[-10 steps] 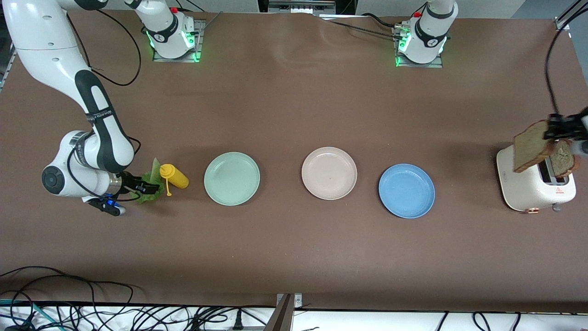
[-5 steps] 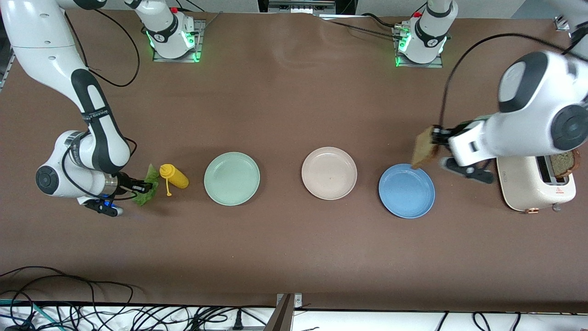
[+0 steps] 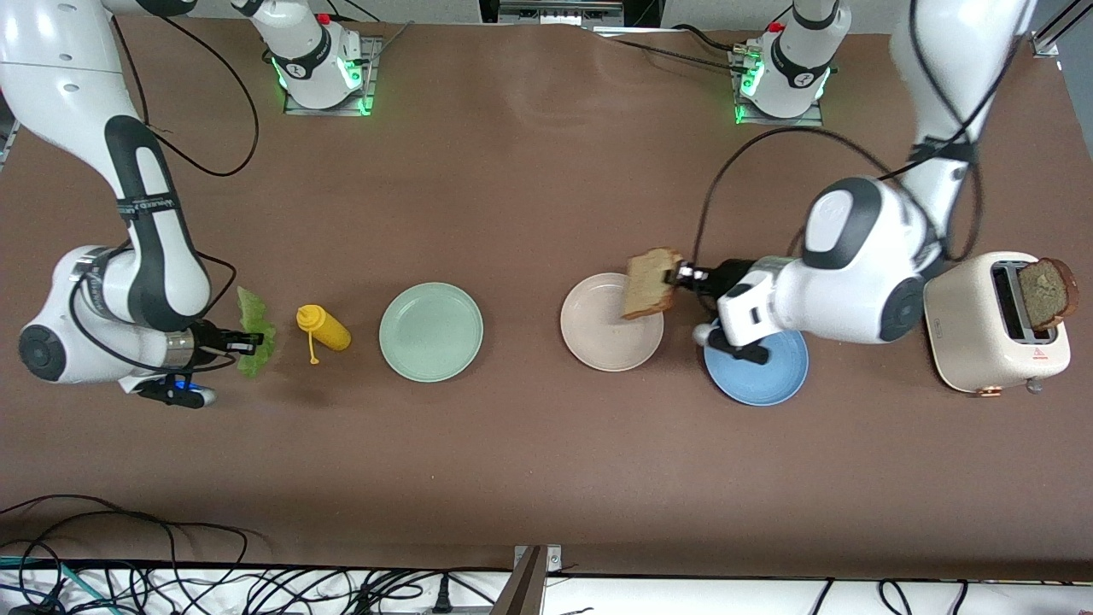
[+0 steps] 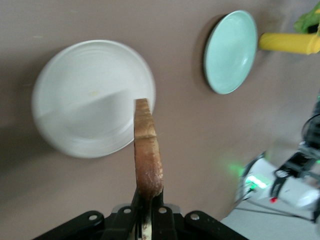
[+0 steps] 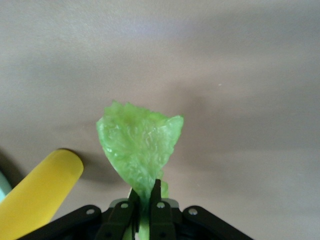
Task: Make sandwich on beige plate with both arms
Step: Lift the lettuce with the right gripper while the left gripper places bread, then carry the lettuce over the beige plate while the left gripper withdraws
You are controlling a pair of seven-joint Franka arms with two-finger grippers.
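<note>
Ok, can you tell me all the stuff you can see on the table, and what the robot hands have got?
bread slice in the left hand: 1, brown, held on edge over the beige plate
bread slice in the toaster: 1, brown, sticking up from a slot
toaster: 1, cream, at the left arm's end of the table
beige plate: 1, pale beige, in the middle of the plate row
blue plate: 1, blue, beside the beige plate, toward the toaster
mint green plate: 1, mint green, beside the squeeze bottle
squeeze bottle: 1, yellow, lying on its side
lettuce leaf: 1, green, held by the right hand
left hand: 1, black, shut on the bread
right hand: 1, black, shut on the lettuce
</note>
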